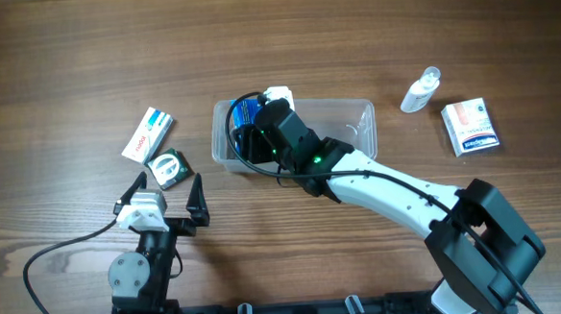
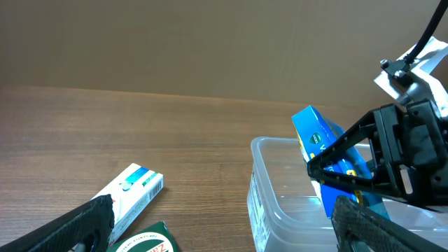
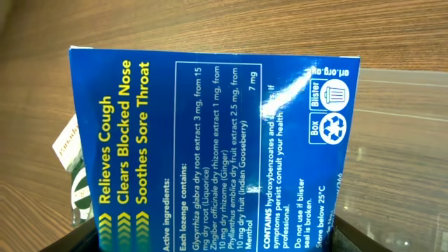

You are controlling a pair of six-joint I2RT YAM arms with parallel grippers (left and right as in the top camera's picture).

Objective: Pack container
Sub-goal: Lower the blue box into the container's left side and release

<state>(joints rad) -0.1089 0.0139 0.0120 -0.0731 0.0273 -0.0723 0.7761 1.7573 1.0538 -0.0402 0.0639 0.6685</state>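
We are putting the blue box (image 2: 318, 136) into the container (image 1: 360, 110), which sits in the middle of the worktop. Our right gripper (image 2: 336, 168) holds the box tight and tilted at the container's left end. Next, we think, it must go lower and let go, while our left gripper (image 2: 222, 206) waits wide and holds nothing.
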